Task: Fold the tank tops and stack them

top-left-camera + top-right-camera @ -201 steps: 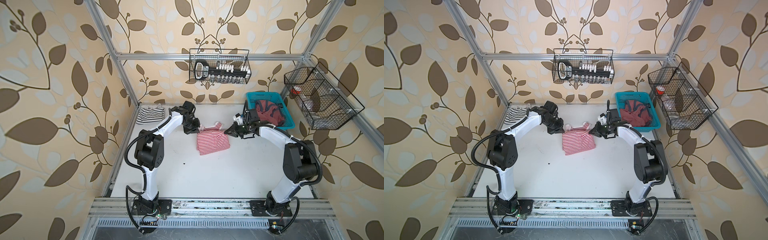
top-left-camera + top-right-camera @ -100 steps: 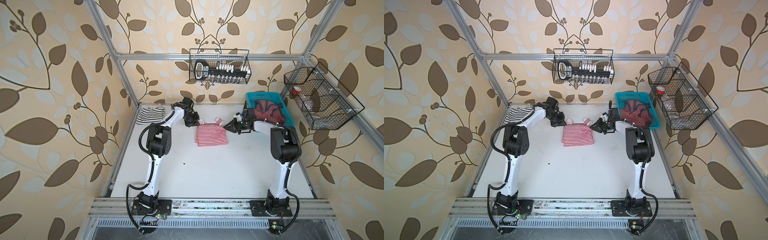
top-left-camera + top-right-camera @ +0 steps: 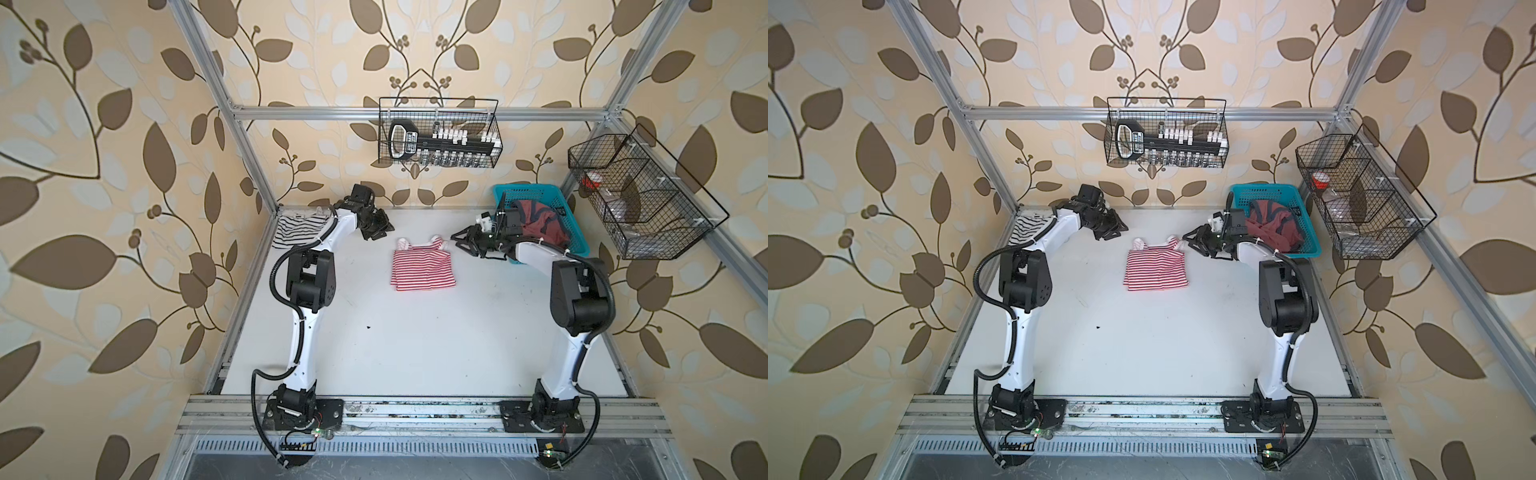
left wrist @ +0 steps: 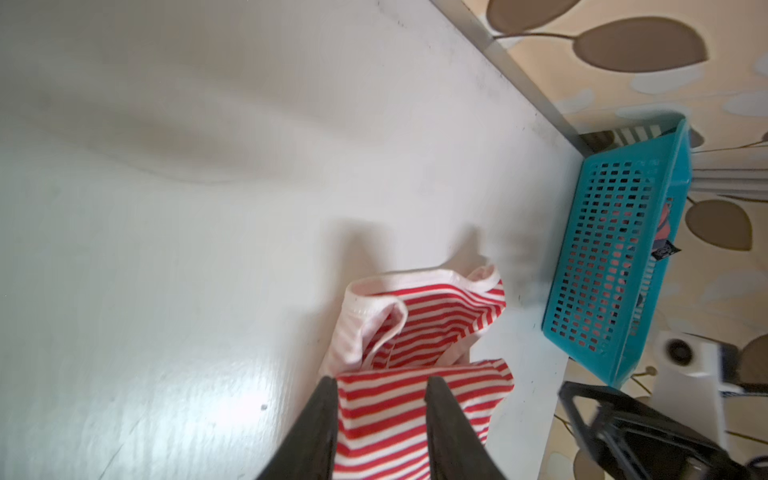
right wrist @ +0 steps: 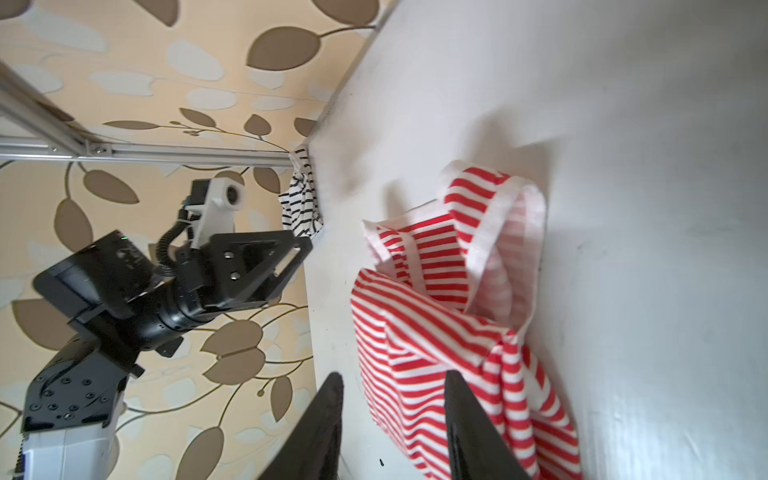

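The red-striped tank top [image 3: 423,266] [image 3: 1156,268] lies folded on the white table, its straps toward the back wall. The black-striped tank top [image 3: 300,227] [image 3: 1030,226] lies in the back left corner, partly behind my left arm. My left gripper [image 3: 380,227] [image 3: 1115,228] hovers open just left of the straps, holding nothing. My right gripper [image 3: 460,242] [image 3: 1191,243] hovers open just right of them, also holding nothing. In the left wrist view, red stripes [image 4: 415,316] show past my left gripper [image 4: 380,384]. My right gripper [image 5: 392,388] frames the cloth's edge [image 5: 419,332].
A teal basket [image 3: 532,195] [image 3: 1262,195] [image 4: 611,249] with dark red clothes [image 3: 540,220] stands at the back right, right behind my right wrist. A wire basket [image 3: 438,133] hangs on the back wall and another wire basket [image 3: 640,208] on the right wall.
Both grippers carried the red-striped top toward the back wall, then opened and let it go. It now lies flat, and both grippers have drawn slightly away from it.
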